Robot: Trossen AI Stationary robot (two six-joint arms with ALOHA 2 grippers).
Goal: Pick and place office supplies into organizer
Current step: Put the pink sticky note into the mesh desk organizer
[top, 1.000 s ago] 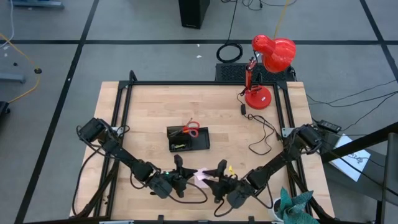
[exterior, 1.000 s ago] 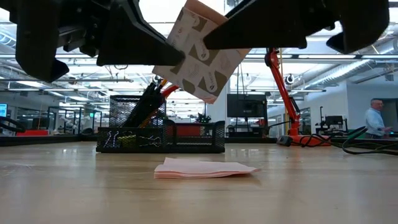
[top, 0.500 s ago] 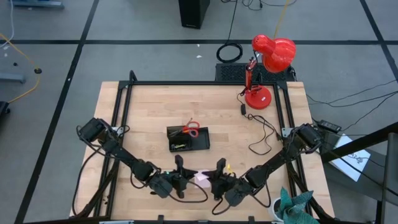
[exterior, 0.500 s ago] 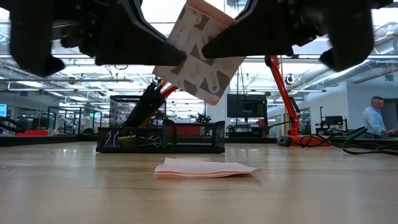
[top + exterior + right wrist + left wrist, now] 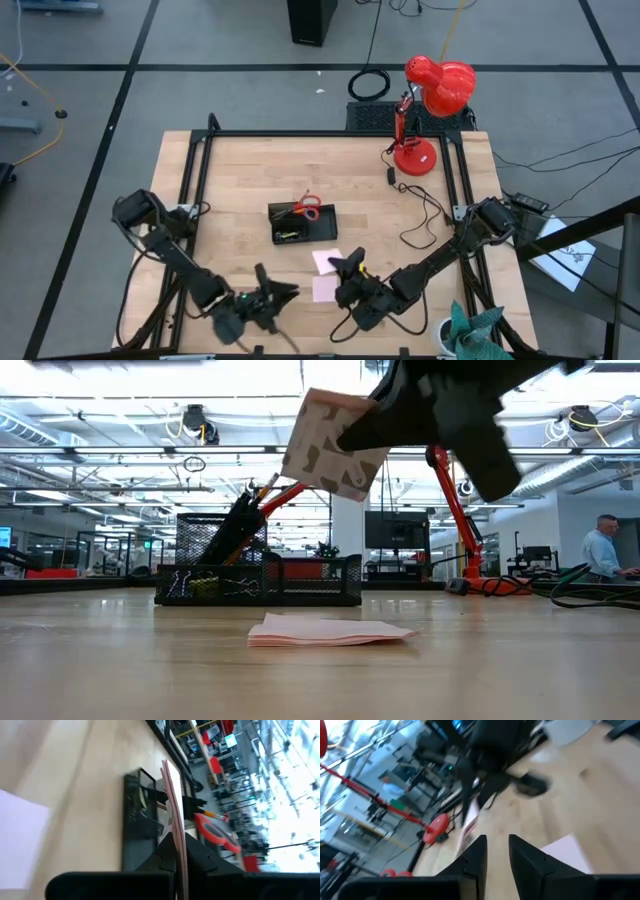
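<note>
A pale pink note pad (image 5: 333, 444) with a patterned back hangs in the air above the table's near middle, with my right gripper (image 5: 343, 266) shut on it. Below it a loose pink sheet stack (image 5: 330, 631) lies flat on the wood. The black mesh organizer (image 5: 302, 223) stands behind, at mid-table; red-handled scissors (image 5: 306, 208) and dark pens stick out of its taller compartment. My left gripper (image 5: 278, 288) is off to the left of the pad near the front edge, open, with nothing between its fingers (image 5: 476, 854). My right gripper pinches the note pad between its two fingers at one edge (image 5: 175, 836), which stands edge-on in the right wrist view. The fingers come nearly level from the table's near right side. The pad is lifted clear and tilted, its free end toward the organizer.
A red desk lamp (image 5: 438, 88) stands at the far right corner, its black cable (image 5: 420, 215) trailing over the table's right part. A teal-leaved plant in a white pot stands at the near right corner. A person (image 5: 603, 550) is in the room beyond.
My right gripper has shut on the note pad and rolled a little. My left gripper has let go of the pad, opened and drawn back toward the table's left. The pad stays in the air, now held by the right gripper alone, and has shifted slightly toward the organizer.
</note>
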